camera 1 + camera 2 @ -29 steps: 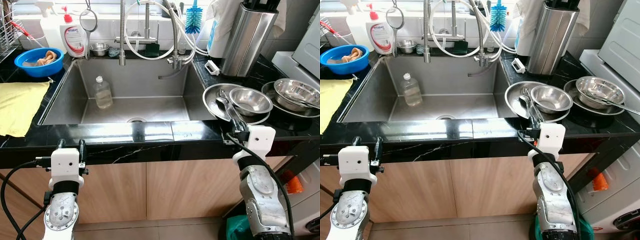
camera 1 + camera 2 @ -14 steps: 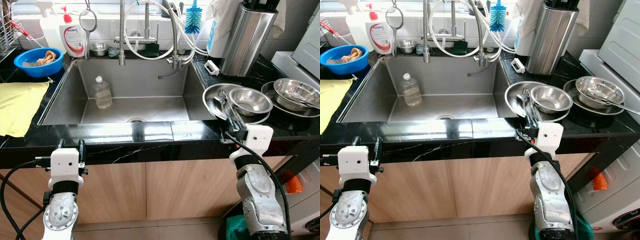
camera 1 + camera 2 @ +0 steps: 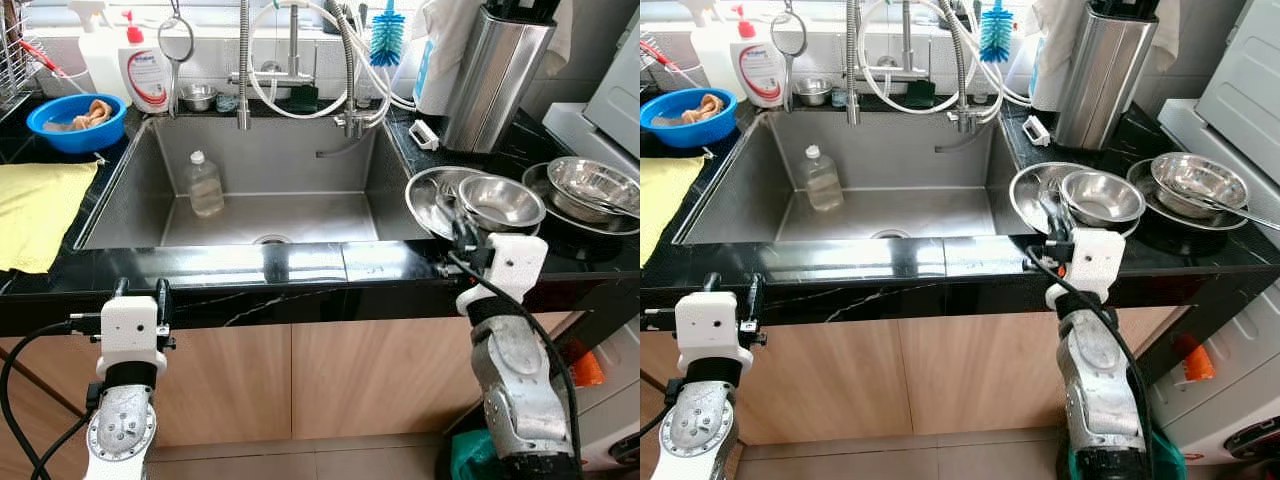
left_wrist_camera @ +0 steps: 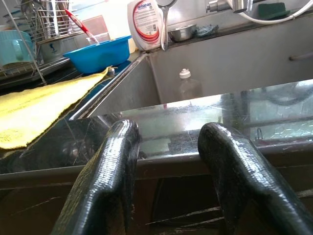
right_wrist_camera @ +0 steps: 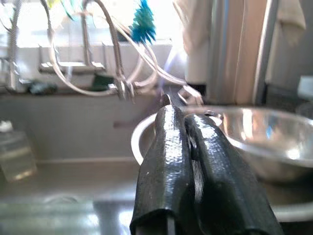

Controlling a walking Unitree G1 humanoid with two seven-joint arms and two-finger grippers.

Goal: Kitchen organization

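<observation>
A steel bowl (image 3: 500, 200) sits in a wide steel plate (image 3: 424, 190) on the black counter, right of the sink (image 3: 130, 190). My right gripper (image 3: 461, 228) is shut and points over the plate's near rim, just left of the bowl. In the right wrist view its fingertips (image 5: 168, 117) press together, with the bowl (image 5: 254, 137) beyond them and a thin metal tip showing past them. My left gripper (image 3: 140, 292) is open, low against the counter's front edge. A clear plastic bottle (image 3: 205, 185) stands in the sink.
A second steel bowl (image 3: 592, 183) on a plate lies at the far right. A steel knife block (image 3: 495, 70) stands behind the plates. On the left are a yellow cloth (image 3: 35, 205), a blue basin (image 3: 75, 115) and a soap bottle (image 3: 148, 72). Faucet hoses (image 3: 345, 70) hang over the sink.
My right gripper has moved up and forward, from the counter's edge to over the plate's near rim. The left gripper has stayed put.
</observation>
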